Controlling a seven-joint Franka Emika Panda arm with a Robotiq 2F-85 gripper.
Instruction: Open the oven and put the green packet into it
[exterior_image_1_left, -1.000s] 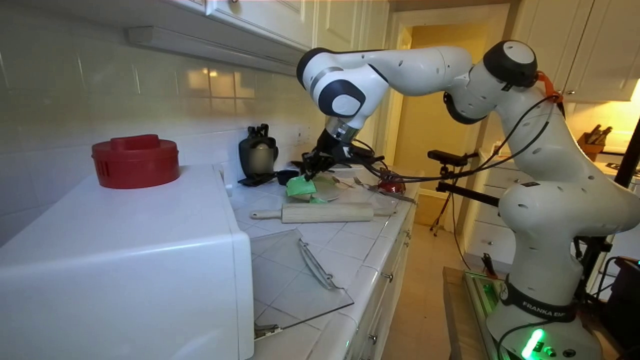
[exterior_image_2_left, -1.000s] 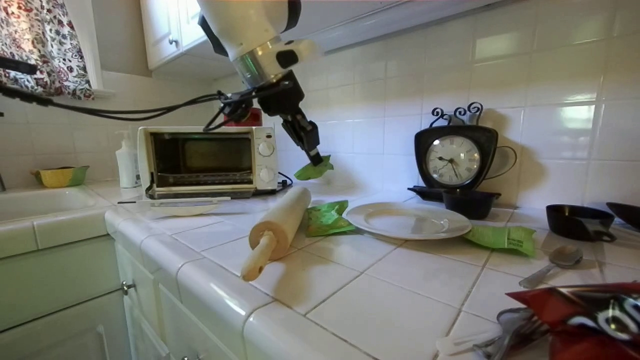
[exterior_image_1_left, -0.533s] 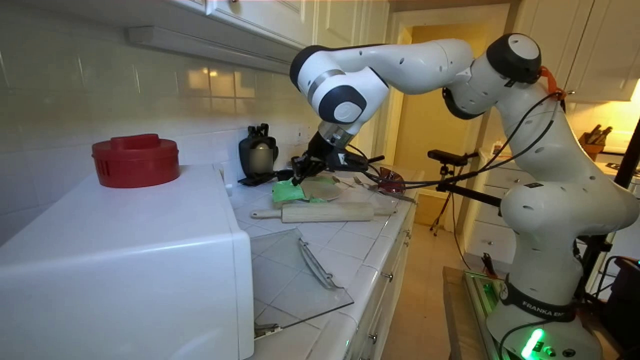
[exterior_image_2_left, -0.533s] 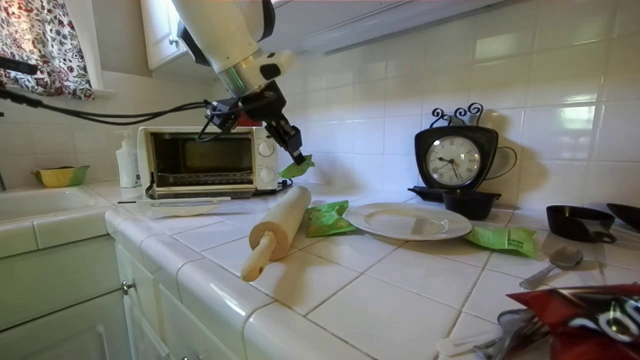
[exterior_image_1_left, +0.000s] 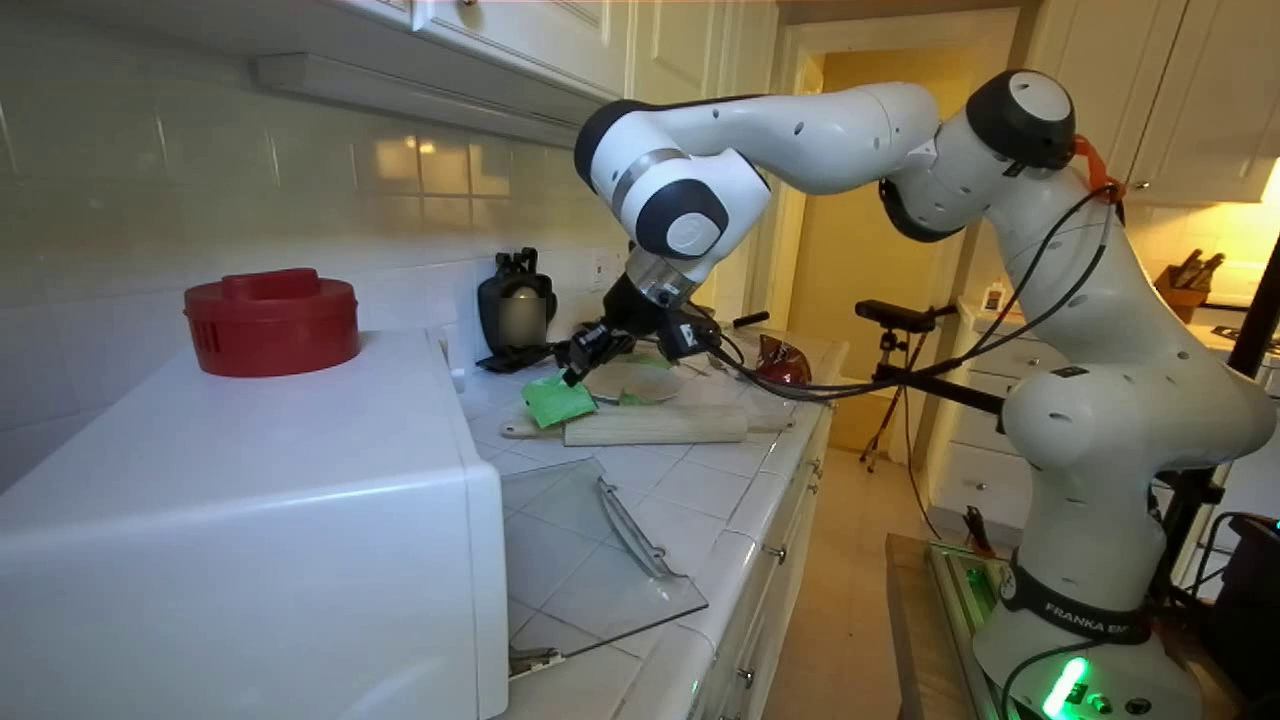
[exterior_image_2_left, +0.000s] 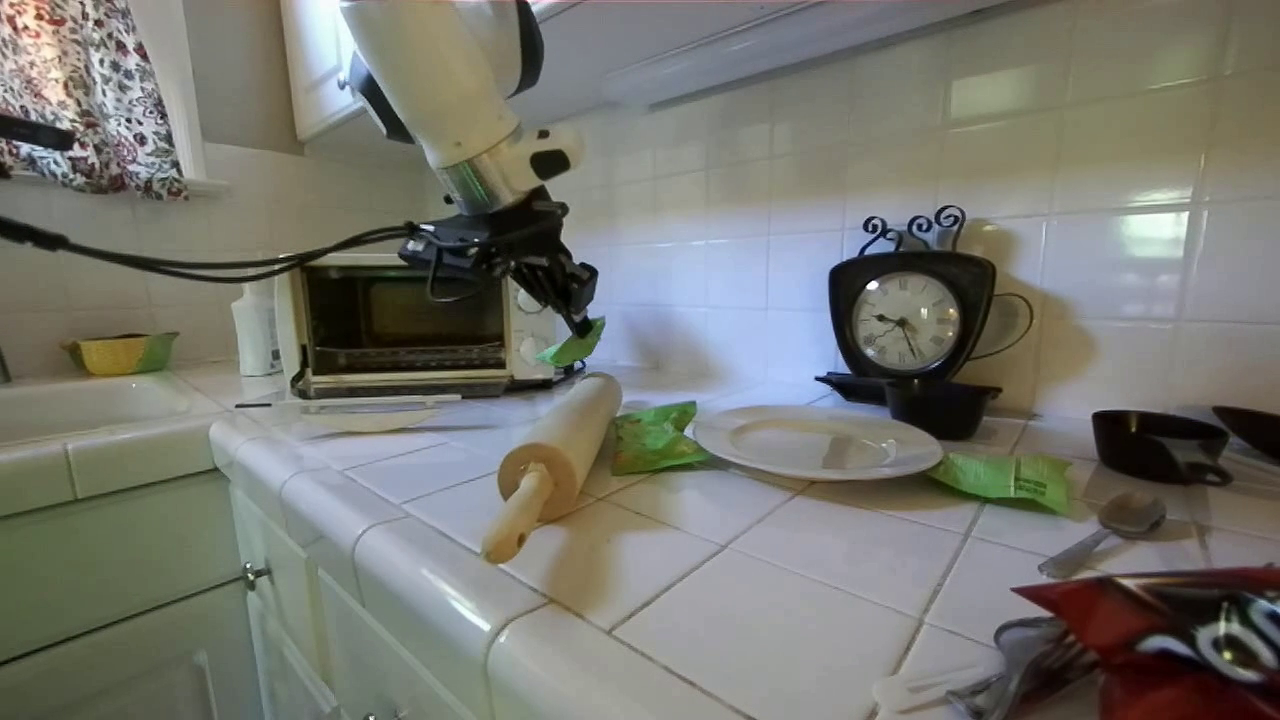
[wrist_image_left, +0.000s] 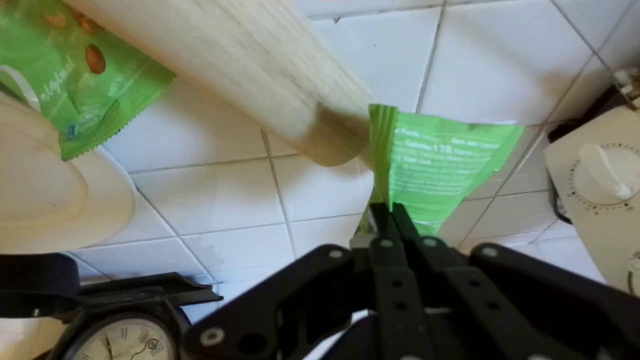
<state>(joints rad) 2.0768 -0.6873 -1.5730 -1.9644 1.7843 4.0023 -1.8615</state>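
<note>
My hand (wrist_image_left: 390, 209) is clamped tight on the green packet (wrist_image_left: 445, 165), pinching it near one corner, the rest of the flat pouch jutting out beyond the jaws. The packet hangs above the white-tiled worktop (exterior_image_2_left: 780, 600), near the end of a pale wooden rolling pin (wrist_image_left: 280, 85); I cannot tell whether they touch. Beside the pin lie a second packet (exterior_image_2_left: 655, 437) and, past it, a plate (exterior_image_2_left: 722, 440). Ahead stands the white oven (exterior_image_1_left: 240, 560), its glass door (exterior_image_1_left: 590, 550) already lowered and a rack (exterior_image_2_left: 410, 357) showing inside, so I judge the step in hand to be carrying the packet in. I should lift clear of the pin, then travel sideways until the packet faces the dark opening (exterior_image_2_left: 400, 315), well away from the control knobs (wrist_image_left: 602, 175). My hand slants steeply down; bringing it nearer level before reaching over the door should spare me a bump against the oven's top edge. I'd let go only once the whole packet lies over the rack.
</note>
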